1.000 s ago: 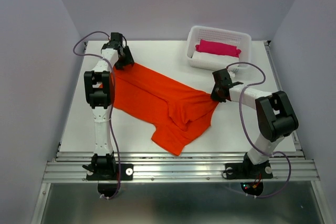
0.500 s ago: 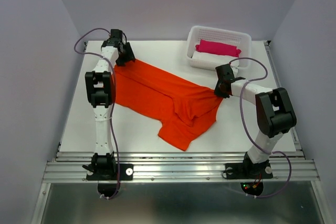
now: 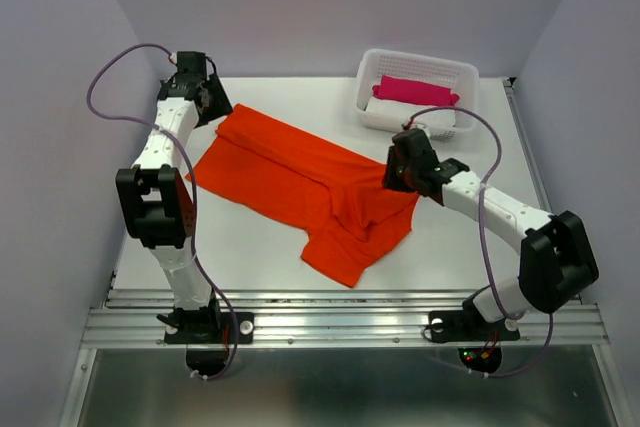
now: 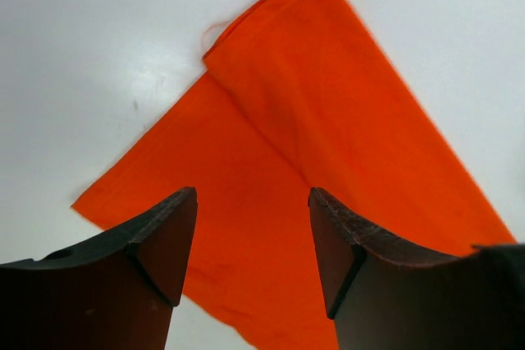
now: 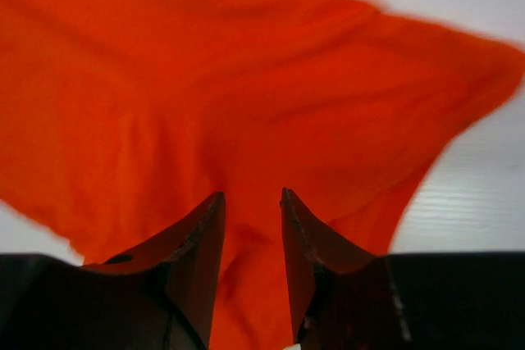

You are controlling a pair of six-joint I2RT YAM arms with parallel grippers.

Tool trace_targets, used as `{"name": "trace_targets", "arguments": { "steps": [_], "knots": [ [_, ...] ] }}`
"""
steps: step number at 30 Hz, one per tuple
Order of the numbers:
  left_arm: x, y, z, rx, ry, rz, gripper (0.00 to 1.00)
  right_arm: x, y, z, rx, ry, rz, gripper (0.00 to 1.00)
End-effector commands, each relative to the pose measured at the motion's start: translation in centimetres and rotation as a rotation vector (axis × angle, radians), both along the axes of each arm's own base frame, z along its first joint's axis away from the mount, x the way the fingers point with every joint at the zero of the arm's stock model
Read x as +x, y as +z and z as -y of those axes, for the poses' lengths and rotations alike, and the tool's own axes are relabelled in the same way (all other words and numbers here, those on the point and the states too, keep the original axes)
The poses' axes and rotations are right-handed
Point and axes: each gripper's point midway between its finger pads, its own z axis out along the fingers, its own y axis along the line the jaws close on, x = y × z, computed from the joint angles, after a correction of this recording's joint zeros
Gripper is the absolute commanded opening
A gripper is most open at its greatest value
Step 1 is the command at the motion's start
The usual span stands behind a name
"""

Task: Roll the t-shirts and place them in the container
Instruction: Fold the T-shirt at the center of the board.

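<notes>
The orange-red t-shirt lies spread and creased across the middle of the white table, one sleeve end pointing toward the near edge. My left gripper hovers open just past the shirt's far-left corner. In the left wrist view its jaws stand wide with only the flat t-shirt below them. My right gripper sits over the shirt's right part. In the right wrist view its jaws are a finger's width apart, with wrinkled t-shirt fabric beneath the gap and none pinched.
A white basket stands at the far right of the table. It holds a magenta-pink bundle and a white bundle. Purple walls close in on both sides, and the metal rail runs along the near edge.
The left arm swung back and left, off the shirt's far corner. The right gripper moved up and left, off the shirt's right edge and its jaws opened.
</notes>
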Motion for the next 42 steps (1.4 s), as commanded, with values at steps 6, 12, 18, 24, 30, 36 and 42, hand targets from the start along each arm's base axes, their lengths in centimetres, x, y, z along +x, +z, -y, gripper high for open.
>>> {"name": "trace_targets", "arguments": {
  "steps": [6, 12, 18, 24, 30, 36, 42],
  "knots": [
    [-5.9, -5.0, -4.2, 0.051, 0.157, -0.120, 0.67, -4.6, -2.4, -10.5, -0.086, 0.353, -0.066, 0.52],
    [-7.7, -5.7, -5.4, 0.048, 0.190, -0.137, 0.67, -4.4, -4.8, -14.2, -0.114, 0.444, -0.102, 0.54],
    [-7.9, -6.0, -5.3, 0.039, 0.184, -0.141, 0.67, -3.6, -7.2, -14.5, -0.146, 0.412, -0.132, 0.37],
    [-7.9, -6.2, -5.3, 0.040, 0.180, -0.143, 0.67, -3.7, -6.5, -14.5, -0.121, 0.400, -0.115, 0.06],
    [-7.9, -7.0, -5.2, 0.034, 0.180, -0.160, 0.67, -5.3, -5.0, -15.8, -0.034, 0.487, -0.109, 0.01],
    [-8.1, -7.4, -5.1, 0.029, 0.177, -0.167, 0.67, -6.3, -5.8, -16.2, -0.006, 0.527, -0.136, 0.03],
    [-8.6, -8.5, -4.9, 0.020, 0.173, -0.198, 0.68, -6.3, -6.3, -16.0, -0.019, 0.521, -0.143, 0.43]
  ]
}}
